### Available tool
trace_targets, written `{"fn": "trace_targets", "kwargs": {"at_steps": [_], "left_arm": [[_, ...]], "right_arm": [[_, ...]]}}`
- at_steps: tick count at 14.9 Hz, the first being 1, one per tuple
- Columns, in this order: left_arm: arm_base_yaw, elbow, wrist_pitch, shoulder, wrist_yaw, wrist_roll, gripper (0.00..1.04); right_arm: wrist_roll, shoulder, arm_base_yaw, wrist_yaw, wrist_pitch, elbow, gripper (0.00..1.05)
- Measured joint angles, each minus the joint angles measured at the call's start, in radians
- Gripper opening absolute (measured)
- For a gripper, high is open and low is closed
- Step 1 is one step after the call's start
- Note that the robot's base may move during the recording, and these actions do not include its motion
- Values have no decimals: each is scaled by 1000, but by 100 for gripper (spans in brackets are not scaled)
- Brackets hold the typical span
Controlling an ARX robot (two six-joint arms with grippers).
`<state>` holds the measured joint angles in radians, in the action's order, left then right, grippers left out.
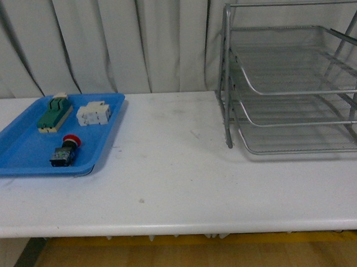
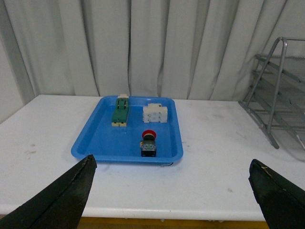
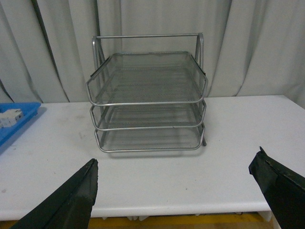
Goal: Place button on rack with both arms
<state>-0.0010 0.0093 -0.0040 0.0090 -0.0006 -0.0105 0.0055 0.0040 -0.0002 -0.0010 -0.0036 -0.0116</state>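
The button [image 1: 65, 150], red cap on a black body, lies on its side near the front of a blue tray [image 1: 24, 155] at the table's left; the left wrist view shows the button [image 2: 148, 143] too. The silver three-tier rack [image 1: 296, 85] stands at the right, its open side toward the table's front edge in the right wrist view [image 3: 147, 102]. My left gripper [image 2: 171, 191] is open, held back off the table's front edge, facing the tray. My right gripper [image 3: 174, 191] is open, also back from the edge, facing the rack. Neither arm appears in the front view.
A green-topped beige block [image 1: 53, 114] and a white terminal block [image 1: 93, 113] lie at the back of the blue tray. White curtains [image 1: 102, 42] hang behind the table. Bare white tabletop [image 1: 174, 163] lies between tray and rack.
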Motion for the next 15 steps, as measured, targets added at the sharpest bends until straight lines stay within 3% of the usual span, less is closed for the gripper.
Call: {"fn": "trace_targets", "kwargs": {"at_steps": [15], "left_arm": [[0, 0, 0, 0, 0, 0, 98]], "right_arm": [[0, 0, 0, 0, 0, 0, 98]]}}
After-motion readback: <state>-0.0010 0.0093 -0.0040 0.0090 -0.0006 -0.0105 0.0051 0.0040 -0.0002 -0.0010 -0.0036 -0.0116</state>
